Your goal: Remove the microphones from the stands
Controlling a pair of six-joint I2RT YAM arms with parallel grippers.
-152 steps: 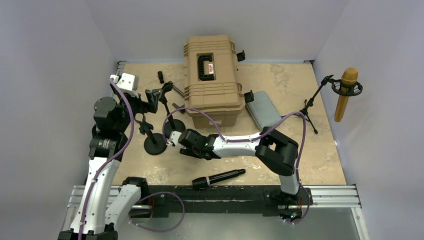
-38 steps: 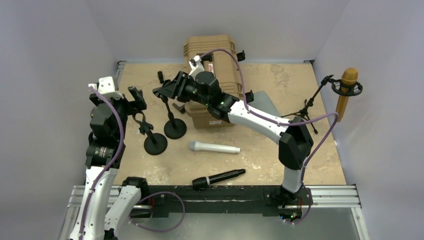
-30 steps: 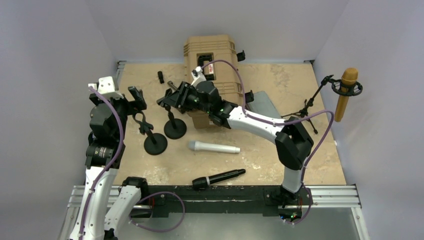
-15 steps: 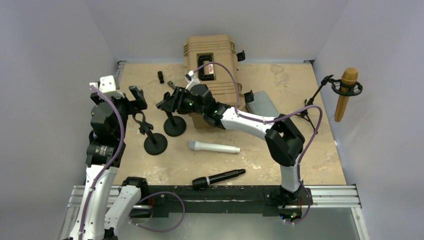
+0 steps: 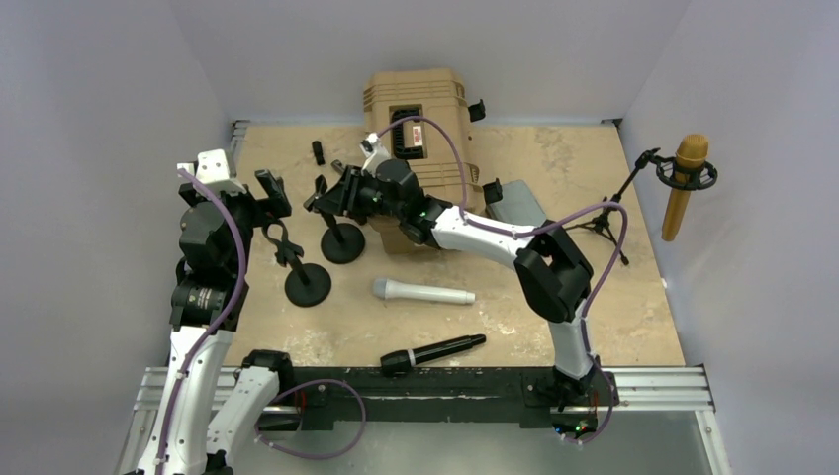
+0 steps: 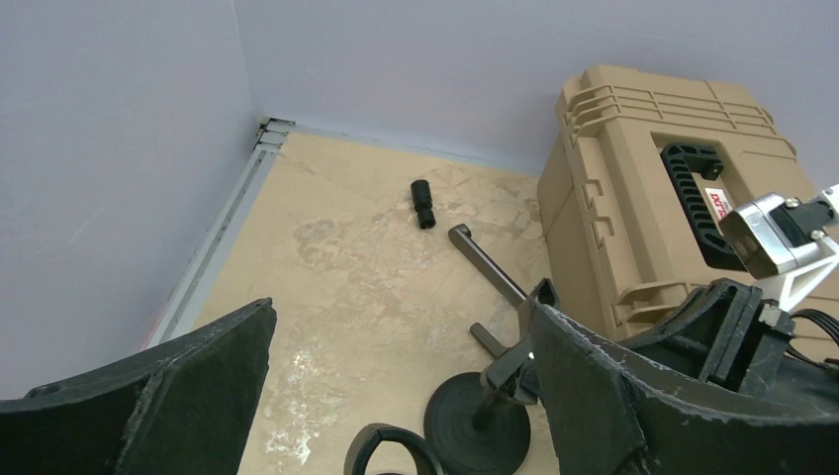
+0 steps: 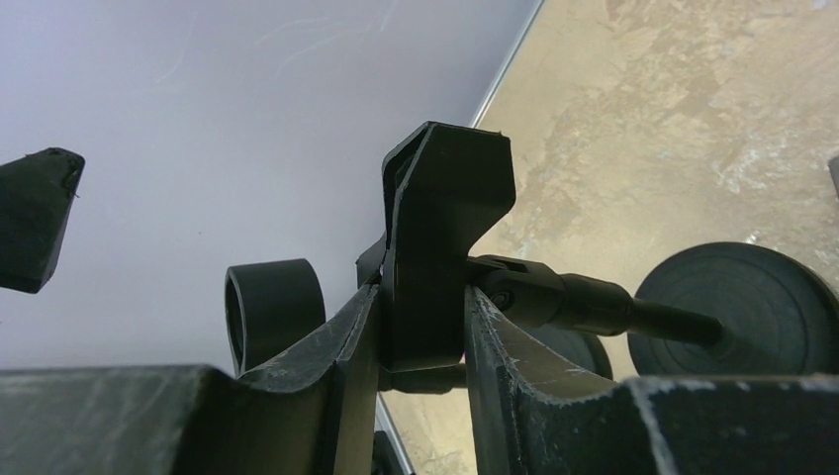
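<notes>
A white microphone (image 5: pixel 423 292) lies loose on the table, and a black microphone (image 5: pixel 432 352) rests near the front rail. A gold microphone (image 5: pixel 685 183) sits in a tripod stand (image 5: pixel 613 208) at the far right. Two short black desk stands are at the left. My right gripper (image 5: pixel 329 193) is shut on the clip (image 7: pixel 445 237) of the farther stand (image 5: pixel 342 242), its fingers pressed against both sides. My left gripper (image 6: pixel 401 317) hangs open and empty above the nearer stand (image 5: pixel 308 284), whose ring clip (image 6: pixel 391 450) shows below it.
A tan hard case (image 5: pixel 420 148) stands at the back, right behind my right wrist. A grey flat pad (image 5: pixel 519 213) lies beside it. A small black cylinder (image 6: pixel 423 203) and a black rod (image 6: pixel 490 267) lie at the back left. Walls close in on three sides.
My right jaws have narrowed onto the stand's clip. The right arm has drifted left, and the stand's base has shifted slightly back and left. The left arm has held still.
</notes>
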